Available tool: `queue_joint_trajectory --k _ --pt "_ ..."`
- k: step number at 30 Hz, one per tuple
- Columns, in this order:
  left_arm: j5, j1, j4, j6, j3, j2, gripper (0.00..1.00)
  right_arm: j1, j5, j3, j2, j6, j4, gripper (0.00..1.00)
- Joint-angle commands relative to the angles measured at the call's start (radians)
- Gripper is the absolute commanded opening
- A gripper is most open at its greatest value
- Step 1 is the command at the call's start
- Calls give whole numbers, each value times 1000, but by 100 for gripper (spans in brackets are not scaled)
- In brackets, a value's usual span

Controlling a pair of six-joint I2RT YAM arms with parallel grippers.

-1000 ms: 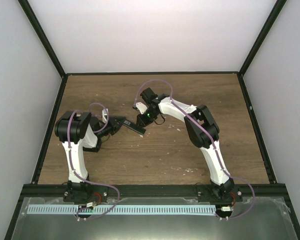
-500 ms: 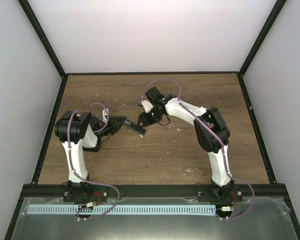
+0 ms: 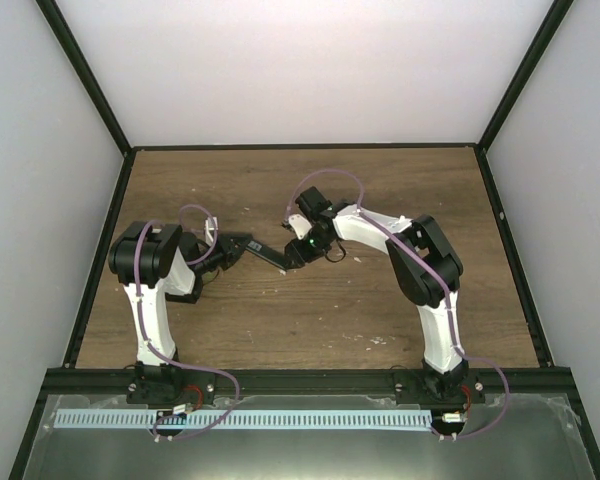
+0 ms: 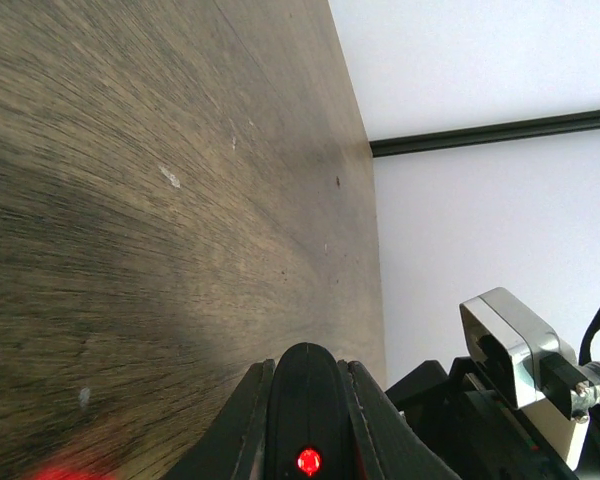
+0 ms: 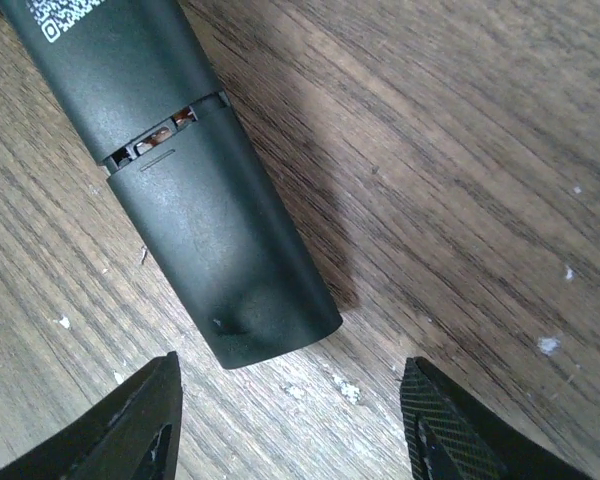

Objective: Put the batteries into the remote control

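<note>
**The left pincer (image 3: 240, 246) pinches a slim black plastic remote control (image 5: 195, 200) over the brown wooden desk (image 3: 430, 180).**
One end of the remote sits clamped between the left fingers (image 4: 248, 420). Its other end points toward the right pincer (image 5: 290, 385), whose jaws stand spread just clear of it, gripping nothing.

A: What carries everything here?
B: A brown wooden table (image 3: 380, 190) with dark grain, edged by a black rail (image 3: 300, 147).
A: What lies on it?
B: Pale specks (image 5: 547, 344), scattered over the boards; a few more show near the front edge in the overhead view.
A: And the remote control (image 5: 210, 220)?
B: Its end throws a dark shadow (image 5: 310, 200) on the wood just beside it. Whether it touches the boards cannot be told.
</note>
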Motion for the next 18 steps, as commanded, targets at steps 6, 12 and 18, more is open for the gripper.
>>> queue_joint_trajectory --k 6,12,18 --pt "-13 -14 -98 44 0 32 1 9 -33 8 8 4 37 48" --pt "-13 -14 -100 44 2 35 1 19 -37 16 29 -8 39 45" --pt "-13 -14 -98 43 -1 34 1 28 -34 19 48 -11 37 41"
